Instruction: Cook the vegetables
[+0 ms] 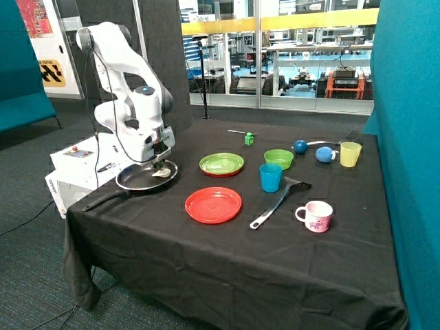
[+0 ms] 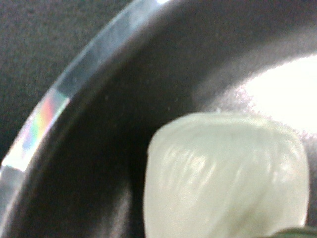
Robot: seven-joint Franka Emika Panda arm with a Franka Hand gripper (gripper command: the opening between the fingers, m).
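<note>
At the left of the outside frame, the white robot arm's hand sits low over a black frying pan on the dark desk. A cream vegetable lies inside the pan. Whether the hand grips it cannot be told.

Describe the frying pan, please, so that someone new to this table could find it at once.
Look at the corner of the black-draped table nearest the white robot arm, where the gripper is down. The frying pan lies under it, a whitish vegetable inside. Unlike the red plate and green plate, it is dark with a long handle.
</note>
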